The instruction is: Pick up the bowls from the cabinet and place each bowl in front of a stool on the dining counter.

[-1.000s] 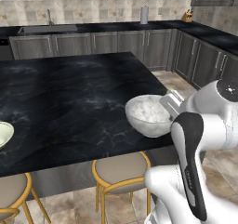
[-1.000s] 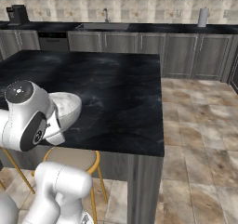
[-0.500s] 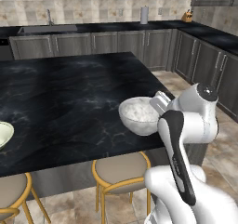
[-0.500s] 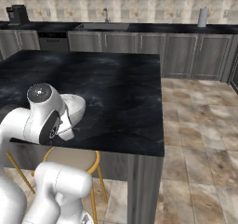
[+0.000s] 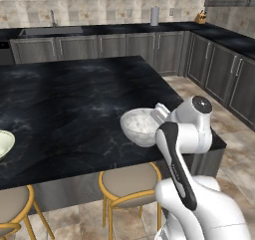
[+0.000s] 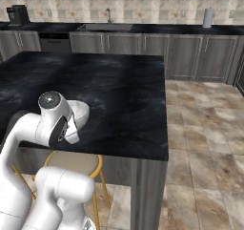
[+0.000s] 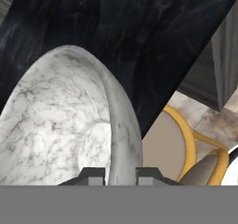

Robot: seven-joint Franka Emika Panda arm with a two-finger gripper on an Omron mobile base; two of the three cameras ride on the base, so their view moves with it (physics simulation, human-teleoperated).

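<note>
The grey-white marble bowl (image 5: 139, 128) hangs low over the dining counter (image 5: 74, 99) near its front edge, above a stool (image 5: 130, 182). My gripper (image 5: 156, 117) is shut on the bowl's right rim. In the hand view that rim runs between the two finger tips of my gripper (image 7: 119, 174), with the marble bowl (image 7: 60, 121) to the left and the stool (image 7: 163, 145) below the counter's edge. From the right base view, the marble bowl (image 6: 82, 113) peeks out behind my arm. The cream bowl (image 5: 4, 144) rests on the counter at far left, above a second stool (image 5: 11, 204). The cabinet is out of view.
Grey base cabinets (image 5: 124, 47) under a black wall countertop with a sink (image 5: 50, 31) run along the back and right walls. A paper towel roll (image 5: 154, 16) and a knife block (image 5: 200, 18) stand on it. Tiled floor (image 6: 205, 143) opens to the counter's right.
My arm has carried the marble bowl leftwards and farther from the counter's front edge, over the stool. The grip has not changed, and the cream bowl has stayed put.
</note>
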